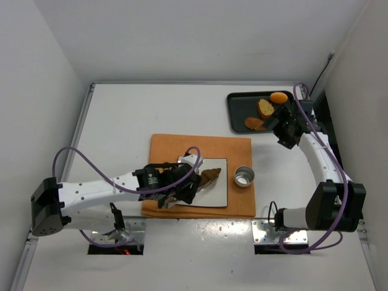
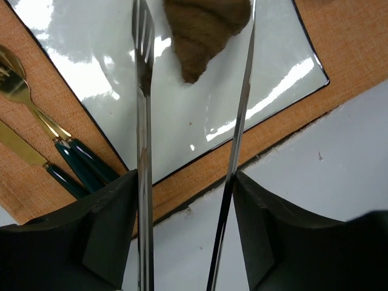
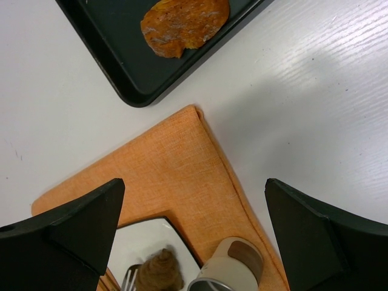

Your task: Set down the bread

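The bread, a dark brown croissant (image 1: 210,176), lies on the white square plate (image 1: 217,195) on the orange placemat (image 1: 200,145). My left gripper (image 1: 185,187) is partly open around a pair of metal tongs (image 2: 143,91). The tong arms are spread, and their tips stand either side of the croissant (image 2: 203,30) on the plate (image 2: 182,121). I cannot tell whether the tips touch it. My right gripper (image 1: 285,130) is open and empty, up over the near edge of the black tray (image 1: 239,112). Its wrist view shows the croissant (image 3: 159,273) far below.
A small metal cup (image 1: 244,176) stands on the placemat right of the plate. The tray holds a tan toasted slice (image 1: 265,107), an orange fruit (image 1: 279,97) and a flat orange-brown piece (image 3: 182,24). Gold cutlery with teal handles (image 2: 36,121) lies left of the plate.
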Controlling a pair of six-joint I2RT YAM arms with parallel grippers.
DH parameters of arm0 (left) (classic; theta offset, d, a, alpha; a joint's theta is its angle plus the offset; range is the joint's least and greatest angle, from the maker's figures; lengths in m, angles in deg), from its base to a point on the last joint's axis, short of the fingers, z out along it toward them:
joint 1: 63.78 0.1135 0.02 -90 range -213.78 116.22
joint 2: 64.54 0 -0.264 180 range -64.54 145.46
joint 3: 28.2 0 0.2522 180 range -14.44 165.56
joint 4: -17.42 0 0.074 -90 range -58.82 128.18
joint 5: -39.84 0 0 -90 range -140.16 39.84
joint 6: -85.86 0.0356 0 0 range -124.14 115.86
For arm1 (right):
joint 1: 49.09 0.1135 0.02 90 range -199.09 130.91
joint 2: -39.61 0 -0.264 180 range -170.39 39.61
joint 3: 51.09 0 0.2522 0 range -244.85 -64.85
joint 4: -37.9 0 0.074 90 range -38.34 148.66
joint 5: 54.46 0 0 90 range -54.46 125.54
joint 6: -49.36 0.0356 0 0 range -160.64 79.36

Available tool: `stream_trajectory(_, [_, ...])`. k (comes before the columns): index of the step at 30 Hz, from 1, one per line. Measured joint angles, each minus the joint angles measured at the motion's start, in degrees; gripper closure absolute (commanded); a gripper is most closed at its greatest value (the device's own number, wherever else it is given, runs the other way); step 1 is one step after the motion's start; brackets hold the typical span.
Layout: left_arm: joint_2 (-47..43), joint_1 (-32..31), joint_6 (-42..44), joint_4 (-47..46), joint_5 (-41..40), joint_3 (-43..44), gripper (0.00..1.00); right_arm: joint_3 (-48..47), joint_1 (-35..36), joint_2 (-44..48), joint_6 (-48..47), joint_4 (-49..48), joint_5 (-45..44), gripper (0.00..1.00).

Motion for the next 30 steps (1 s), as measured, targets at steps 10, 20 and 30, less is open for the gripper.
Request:
stream_trajectory(10, [1.5, -0.5, -0.7, 4.4, -0.4, 4.1, 0.26, 0.0, 0.0, -1.4, 0.0, -1.0, 1.2, 0.00])
stream_trajectory(20, [1.0, 1.5, 1.0, 6.4, -4.5, 15.5, 0.30, 0.0, 0.0, -1.7, 0.0, -1.8, 2.0, 0.00])
stream_trajectory(30, [4.6, 8.0, 2.4, 3.1, -16.7, 20.5, 0.41, 0.6, 0.0, -1.8, 0.0, -2.3, 3.0, 0.00])
